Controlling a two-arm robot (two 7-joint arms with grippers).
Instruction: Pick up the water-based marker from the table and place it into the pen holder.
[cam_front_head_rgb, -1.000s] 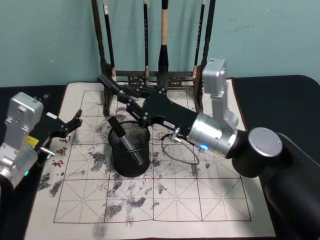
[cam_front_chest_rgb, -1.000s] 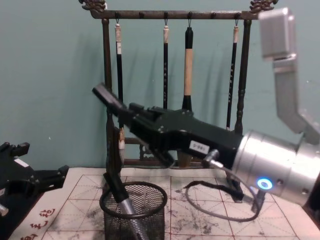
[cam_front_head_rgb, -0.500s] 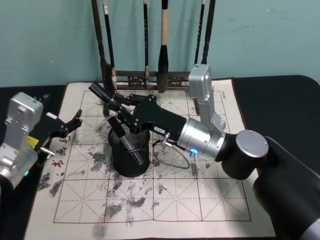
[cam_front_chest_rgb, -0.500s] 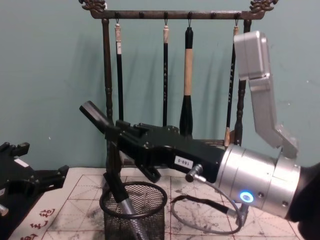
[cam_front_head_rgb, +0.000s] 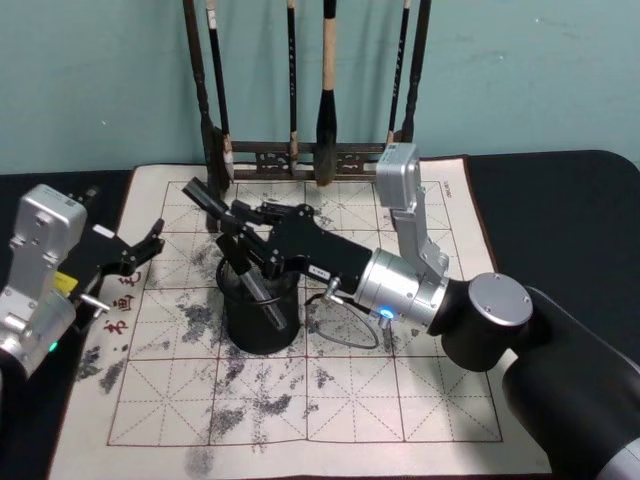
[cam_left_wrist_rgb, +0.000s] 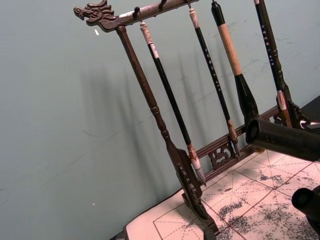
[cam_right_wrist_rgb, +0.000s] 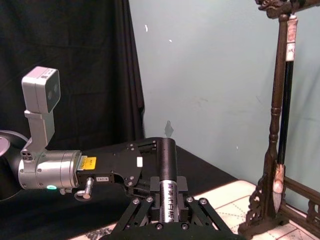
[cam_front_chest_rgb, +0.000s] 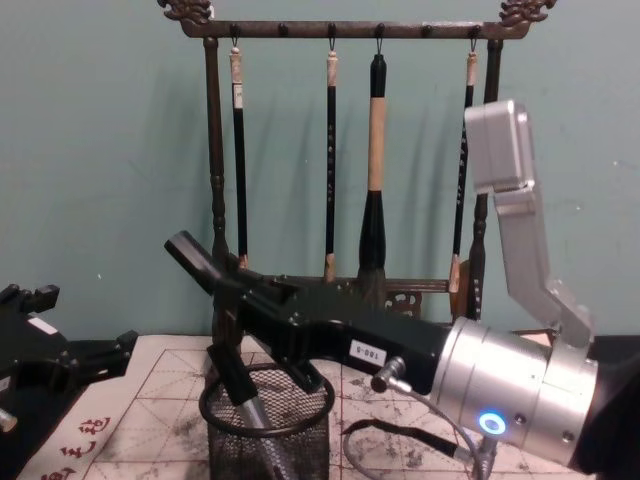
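My right gripper (cam_front_head_rgb: 242, 226) is shut on the water-based marker (cam_front_head_rgb: 204, 194), a black barrel with a silver label. It holds the marker tilted just above the far rim of the pen holder (cam_front_head_rgb: 258, 318), a black wire-mesh cup on the mat. In the chest view the marker (cam_front_chest_rgb: 192, 256) slants up to the left from the gripper (cam_front_chest_rgb: 243, 292), over the holder (cam_front_chest_rgb: 268, 425). The right wrist view shows the marker (cam_right_wrist_rgb: 167, 172) clamped between the fingers. A second dark pen (cam_front_head_rgb: 256, 282) leans inside the holder. My left gripper (cam_front_head_rgb: 140, 250) rests open at the mat's left edge.
A tall dark brush rack (cam_front_head_rgb: 300, 150) with several hanging brushes stands right behind the holder, close to the marker's raised end. The cream gridded mat (cam_front_head_rgb: 400, 400) covers the dark table (cam_front_head_rgb: 560, 200). A grey cable (cam_front_head_rgb: 350, 320) loops under my right wrist.
My right gripper has come down and back from the brush rack with the marker, toward the pen holder's rim. The left arm has not moved.
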